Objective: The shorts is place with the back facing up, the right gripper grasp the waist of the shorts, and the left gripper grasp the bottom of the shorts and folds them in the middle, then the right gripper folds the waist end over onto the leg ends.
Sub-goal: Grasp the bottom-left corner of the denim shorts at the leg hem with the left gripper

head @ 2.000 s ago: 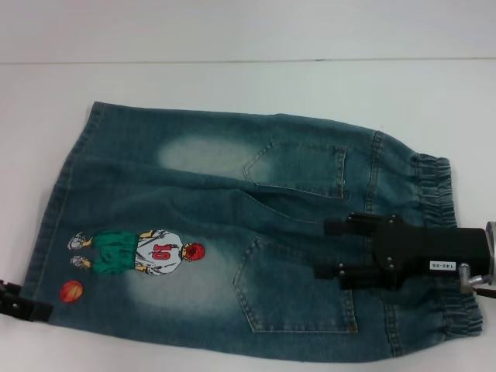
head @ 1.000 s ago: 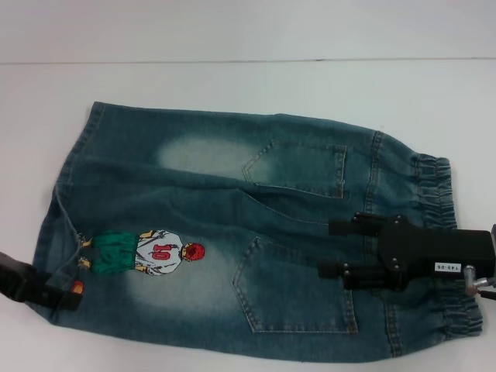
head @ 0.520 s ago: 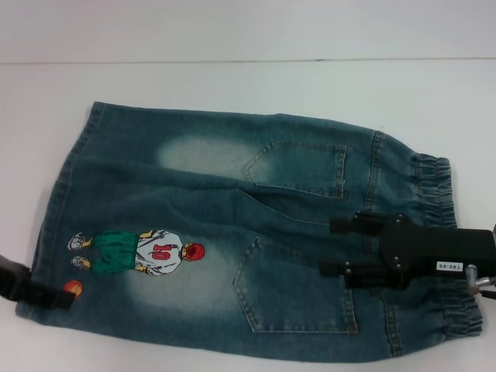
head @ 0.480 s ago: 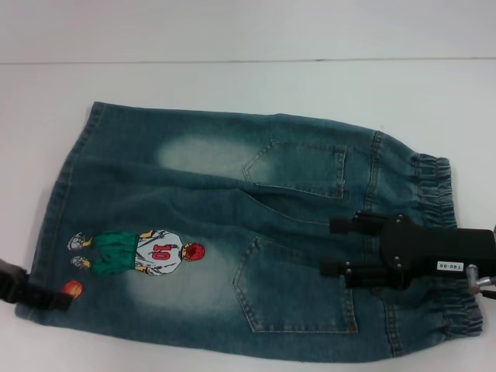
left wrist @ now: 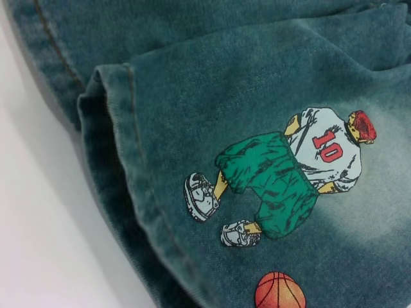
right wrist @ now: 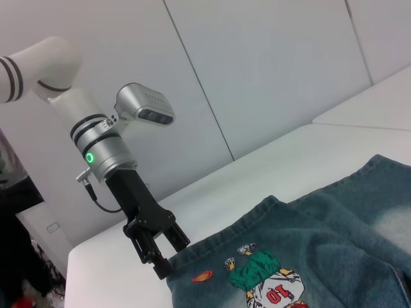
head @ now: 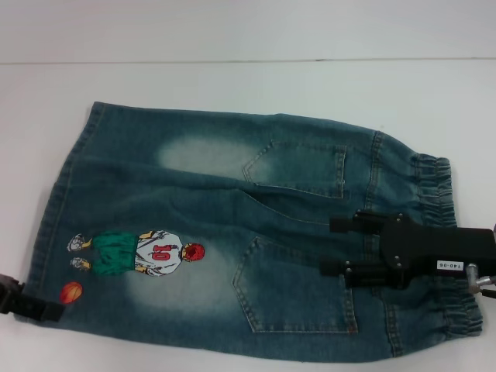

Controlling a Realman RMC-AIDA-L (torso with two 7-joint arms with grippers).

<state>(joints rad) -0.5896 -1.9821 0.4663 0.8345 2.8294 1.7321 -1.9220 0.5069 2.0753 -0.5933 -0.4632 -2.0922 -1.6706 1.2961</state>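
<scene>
Denim shorts lie flat, back up, on white table. Right gripper, jaws spread, hovers over the waist at 3 o'clock. Left gripper, jaws spread, sits at the hem corner near 8 o'clock, beside the basketball patch.

A plain white worktop fills the scene. Behind it stands a pale wall made of panels, with thin dark seams between them. A small white socket plate sits low on this wall.
</scene>
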